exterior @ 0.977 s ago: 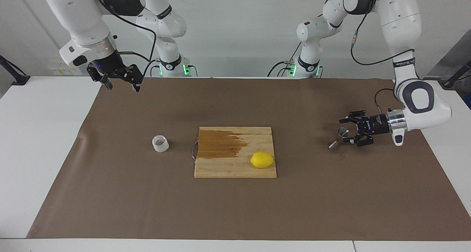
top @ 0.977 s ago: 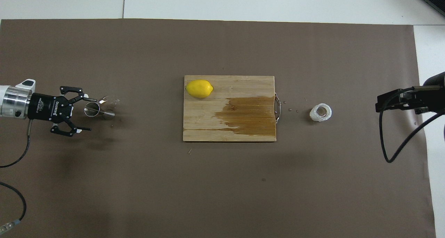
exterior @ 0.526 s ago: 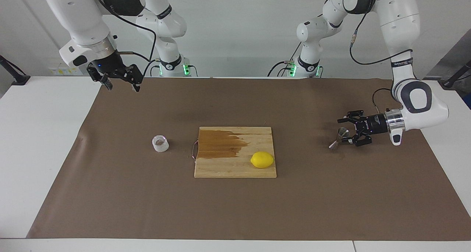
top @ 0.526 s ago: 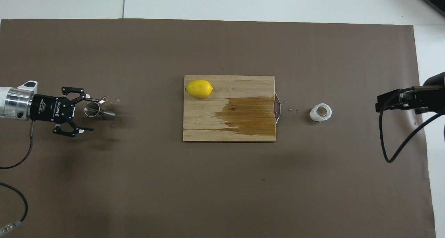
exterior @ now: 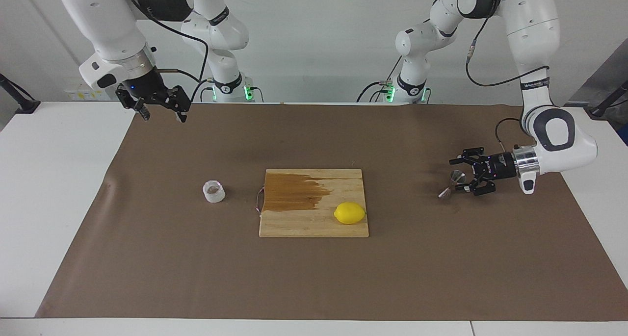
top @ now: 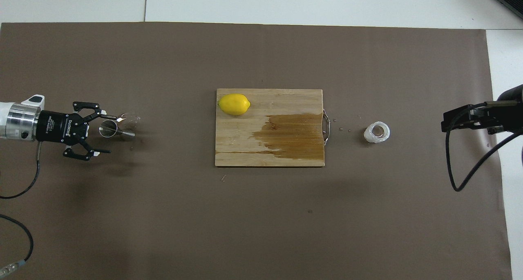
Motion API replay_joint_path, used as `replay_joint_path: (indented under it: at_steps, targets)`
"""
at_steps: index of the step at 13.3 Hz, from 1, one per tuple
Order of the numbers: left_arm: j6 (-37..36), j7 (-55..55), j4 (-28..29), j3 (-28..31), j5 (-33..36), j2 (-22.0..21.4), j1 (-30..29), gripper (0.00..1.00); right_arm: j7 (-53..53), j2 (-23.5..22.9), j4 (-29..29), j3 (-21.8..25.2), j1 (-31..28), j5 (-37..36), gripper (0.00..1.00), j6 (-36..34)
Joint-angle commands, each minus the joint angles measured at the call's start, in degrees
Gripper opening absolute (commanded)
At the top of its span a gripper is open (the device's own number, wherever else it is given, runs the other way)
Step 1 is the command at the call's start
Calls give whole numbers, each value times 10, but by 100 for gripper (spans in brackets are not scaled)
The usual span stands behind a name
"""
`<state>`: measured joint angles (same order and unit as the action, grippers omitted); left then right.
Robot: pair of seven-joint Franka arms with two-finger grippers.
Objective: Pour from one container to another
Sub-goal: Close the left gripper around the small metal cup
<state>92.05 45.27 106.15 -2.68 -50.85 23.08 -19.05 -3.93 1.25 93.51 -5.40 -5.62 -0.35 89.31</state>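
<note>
Steel jigger [exterior: 454,183] stands on the brown paper near the left arm's end of the table, just in front of the left gripper [exterior: 461,175], whose fingers are spread open and grip nothing. The clear cup [exterior: 214,191] sits untouched toward the right arm's end, beside the wet cutting board [exterior: 314,218], while the right gripper [exterior: 162,111] waits high over the right end of the brown paper, midway between front and back, fingers open. Judging by this, no container is lifted, so the pour itself remains to be done.

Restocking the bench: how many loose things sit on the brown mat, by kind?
Containers: 2, the clear cup and the steel jigger
Fruit: 1, the lemon
Boards: 1, the wooden cutting board
Total: 4
</note>
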Motion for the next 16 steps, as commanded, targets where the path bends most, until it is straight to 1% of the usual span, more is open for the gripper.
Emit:
replay_joint_path:
  at_steps: [1, 2, 3, 5, 6, 7, 9, 11, 14, 16]
  targets:
    - [15, -1, 25, 2, -12, -21, 3, 95, -9, 1, -2, -4, -8, 16, 100, 1]
    - [15, -2, 25, 2, -12, -20, 3, 87, -9, 1, -2, -4, -8, 16, 100, 1]
    - [15, -1, 25, 2, -12, -21, 3, 84, -9, 1, -2, -4, -8, 16, 100, 1]
    - [15, -2, 25, 2, -12, -21, 3, 71, -9, 1, -2, -4, -8, 16, 100, 1]
    - [16, -2, 25, 2, -12, -20, 3, 66, -9, 1, -2, -4, -8, 16, 100, 1]
    - [16, -4, 25, 1, -13, -21, 4, 65, -9, 1, -2, -4, -8, 16, 100, 1]
    - [17, -6, 25, 1, -13, -21, 4, 57, -9, 1, -2, -4, -8, 16, 100, 1]
    - [17, -6, 25, 1, -13, -21, 4, 57, -9, 1, -2, -4, -8, 16, 100, 1]
    - [16, -6, 25, 1, -14, -21, 5, 46, -9, 1, -2, -4, -8, 16, 100, 1]
    - [16, -6, 25, 1, -14, -21, 5, 46, -9, 1, -2, -4, -8, 16, 100, 1]
